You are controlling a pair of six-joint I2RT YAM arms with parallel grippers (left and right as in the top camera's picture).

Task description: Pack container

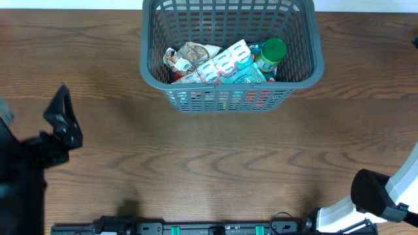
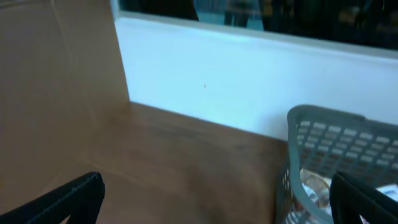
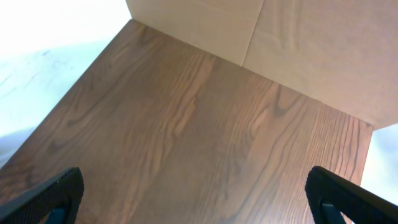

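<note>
The container (image 1: 230, 87), a dark grey lattice basket, stands at the back centre of the table. Inside lie white and teal snack packets (image 1: 228, 64), a brownish packet (image 1: 191, 55) and a green-lidded jar (image 1: 272, 51). My left gripper (image 1: 65, 121) hovers at the table's left, well away from the basket, and is open. In the left wrist view the gripper (image 2: 214, 205) has only wood between its fingers (image 2: 68, 202), with the container's rim (image 2: 311, 115) at the right. My right gripper (image 3: 199, 199) is open over bare table; overhead shows only its arm (image 1: 382, 196).
The wooden table (image 1: 215, 163) stretches in front of the basket. A white wall (image 2: 236, 81) runs behind the table in the left wrist view. A tan board (image 3: 311, 50) stands at the table's far edge in the right wrist view.
</note>
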